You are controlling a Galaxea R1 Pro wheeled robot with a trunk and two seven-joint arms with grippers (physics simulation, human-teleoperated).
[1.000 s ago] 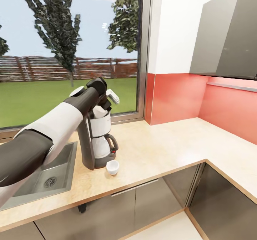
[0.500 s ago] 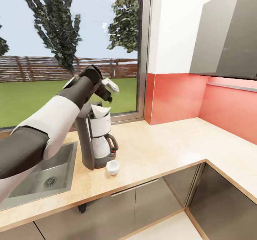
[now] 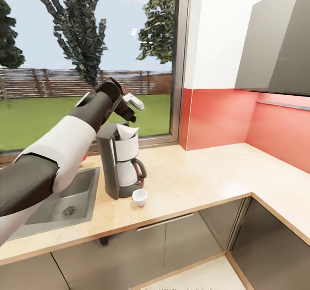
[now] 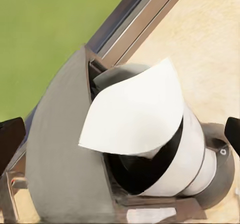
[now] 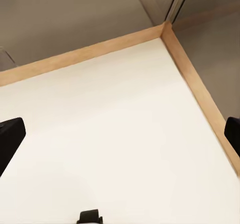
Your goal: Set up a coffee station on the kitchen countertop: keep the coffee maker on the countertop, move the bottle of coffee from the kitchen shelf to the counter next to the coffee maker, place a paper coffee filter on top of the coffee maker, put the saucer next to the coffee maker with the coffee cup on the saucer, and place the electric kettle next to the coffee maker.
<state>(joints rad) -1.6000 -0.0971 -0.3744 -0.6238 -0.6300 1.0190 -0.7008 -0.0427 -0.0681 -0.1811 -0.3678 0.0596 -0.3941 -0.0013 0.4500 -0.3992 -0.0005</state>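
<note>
An inset steel sink (image 3: 69,204) sits at the left of the light beige wood-look tabletop (image 3: 206,180). Above the tall dark grey coffee maker (image 3: 120,163) the left gripper (image 3: 130,109) hovers, jaws spread wide and empty; the white paper filter cone (image 4: 132,114) rests tilted in its basket, apparently released. A small white cup (image 3: 139,197) stands just in front, toward the tabletop's front edge

I see the coffee maker (image 3: 120,163) upright on the kitchen countertop (image 3: 202,180) beside the sink — the paper coffee filter (image 4: 135,111) sits tilted in its basket. The coffee cup (image 3: 139,197) stands just before it.
</note>
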